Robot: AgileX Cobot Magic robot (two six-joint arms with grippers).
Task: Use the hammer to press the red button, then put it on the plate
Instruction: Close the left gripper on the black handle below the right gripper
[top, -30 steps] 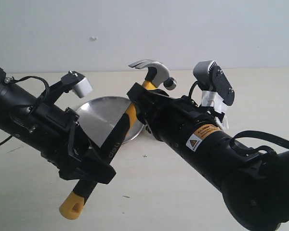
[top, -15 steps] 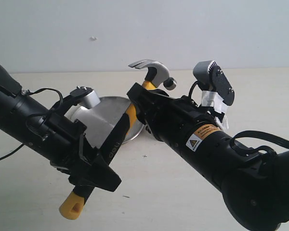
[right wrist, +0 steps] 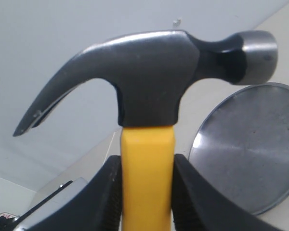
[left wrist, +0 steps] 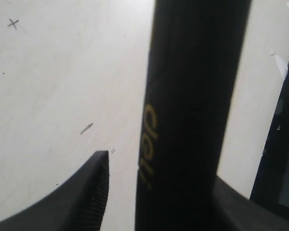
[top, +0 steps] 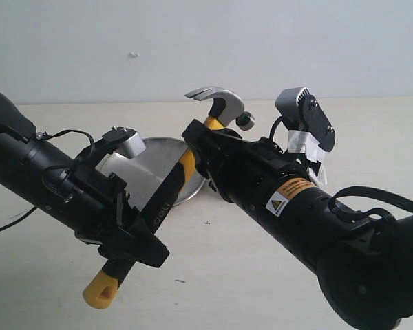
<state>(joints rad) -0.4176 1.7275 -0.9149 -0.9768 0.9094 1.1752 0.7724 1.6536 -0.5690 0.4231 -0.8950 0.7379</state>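
Note:
The hammer (top: 166, 196) hangs tilted in the air, its steel head (top: 224, 103) up and its yellow end low at the left. My right gripper (top: 196, 141) is shut on the yellow neck just under the head (right wrist: 154, 77), its pads (right wrist: 113, 192) pressed on both sides. My left gripper (top: 134, 249) stands open around the black "deli" handle (left wrist: 192, 120), with a gap of table showing between one finger (left wrist: 94, 187) and the handle. The silvery plate (top: 141, 175) lies on the table behind the hammer, and its rim shows in the right wrist view (right wrist: 250, 154). The red button is out of view.
Both black arms fill the foreground of the exterior view. The right arm's camera housing (top: 304, 113) rises beside the hammer head. A pale table (top: 213, 275) runs back to a white wall. Small pen marks (left wrist: 13, 23) dot the tabletop.
My left arm has sunk lower and shifted to the right along the handle. The hammer head has nudged slightly right. The right arm has held still.

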